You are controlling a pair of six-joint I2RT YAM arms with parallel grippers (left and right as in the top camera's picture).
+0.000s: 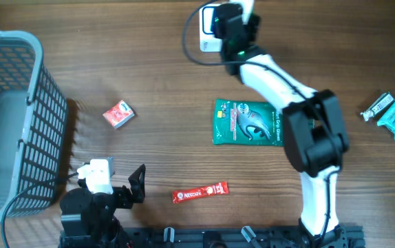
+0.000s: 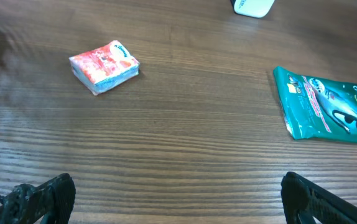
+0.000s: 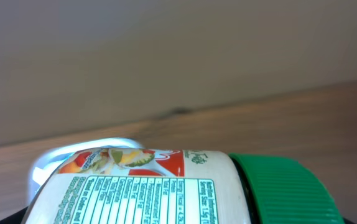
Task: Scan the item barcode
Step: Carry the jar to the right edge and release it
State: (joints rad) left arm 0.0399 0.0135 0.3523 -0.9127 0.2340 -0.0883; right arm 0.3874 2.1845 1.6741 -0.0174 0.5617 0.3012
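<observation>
A jar (image 3: 153, 190) with a pale nutrition label and a ribbed green cap (image 3: 284, 190) fills the bottom of the right wrist view, lying sideways. My right gripper (image 1: 228, 21) holds it at the far edge of the table, right over the white barcode scanner (image 1: 207, 33), whose white body (image 3: 82, 152) peeks out behind the jar. The right fingers are hidden by the jar, and no barcode shows on the label side facing me. My left gripper (image 1: 137, 184) rests near the front left, open, with bare wood between its fingertips (image 2: 48, 198).
A grey mesh basket (image 1: 18, 89) stands at the left edge. On the table lie a red packet (image 1: 118, 114), a green pouch (image 1: 247, 122), a red stick sachet (image 1: 199, 193) and blue-white packets (image 1: 390, 114) at the right. My right arm's cable (image 1: 190, 48) loops beside the scanner.
</observation>
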